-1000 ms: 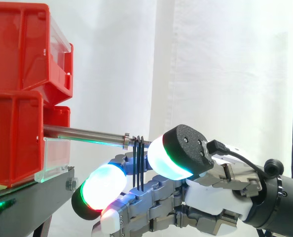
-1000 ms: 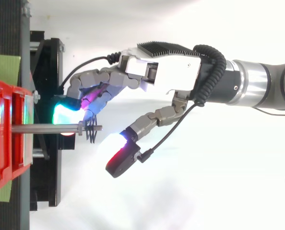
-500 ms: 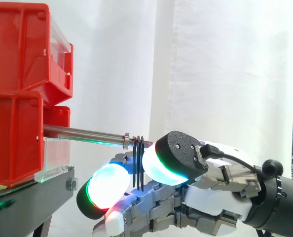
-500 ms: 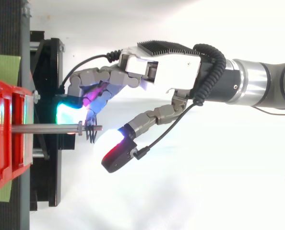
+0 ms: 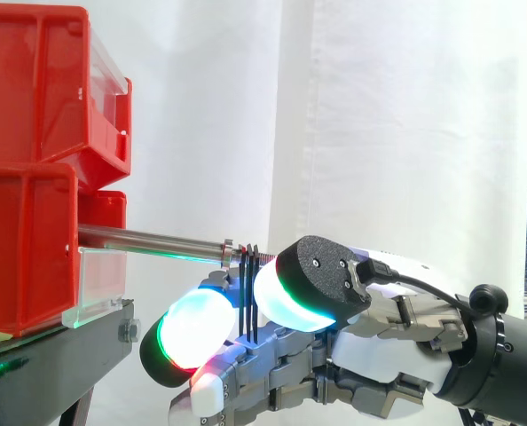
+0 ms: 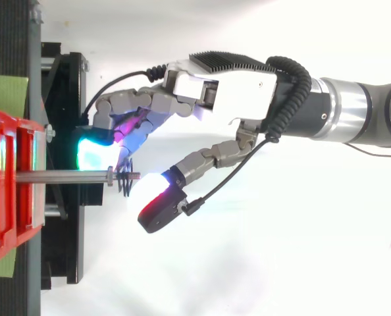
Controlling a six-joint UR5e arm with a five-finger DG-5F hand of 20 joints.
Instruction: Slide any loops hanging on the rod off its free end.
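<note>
Loops (image 5: 248, 297) hang at rod's (image 5: 148, 239) free end, just outboard of rod's collar. Hand (image 5: 383, 364) sits below and beyond rod tip, fingers and thumb curled round loops, thumb pad approx. touching them. Step: grip still closing, pull-off not yet done. Next: draw hand straight along rod axis, off rod tip.

A metal rod (image 5: 148, 241) juts rightward from the red bins (image 5: 33, 177). Thin black loops (image 5: 248, 297) hang near its free end; the hand (image 5: 370, 355) sits just below and beside them, seemingly touching.
</note>
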